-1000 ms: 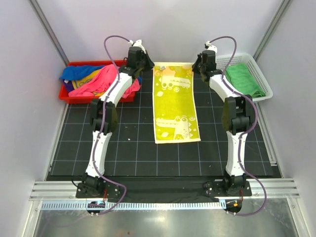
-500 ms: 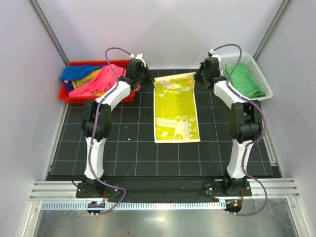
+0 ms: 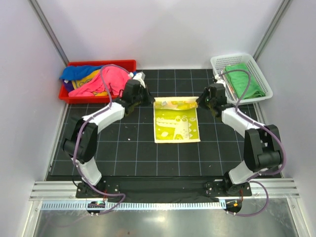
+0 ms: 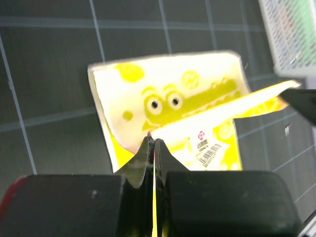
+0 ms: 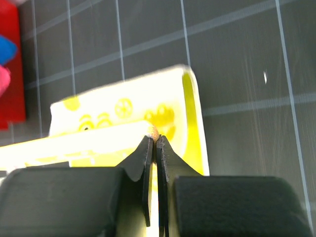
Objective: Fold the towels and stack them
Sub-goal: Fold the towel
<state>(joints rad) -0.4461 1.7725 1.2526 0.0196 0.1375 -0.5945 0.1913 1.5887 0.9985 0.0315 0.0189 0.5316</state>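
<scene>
I am two arms, left arm (image 3: 106,112) and right arm (image 3: 236,120), each made of white shells between bulky black joint housings on a black base (image 3: 91,187). A thin purple cable (image 3: 101,74) loops along each. My left tool (image 4: 152,143) and right tool (image 5: 154,140) are matte black blocks with slim, pointed black fingers.

The only printed matter is a small white label (image 4: 205,147) on the underside of the yellow towel (image 4: 168,98), lower centre of the left wrist view. It carries a round red mark and a black barcode with tiny print beneath. None of its characters can be read, and no other view shows any lettering.
</scene>
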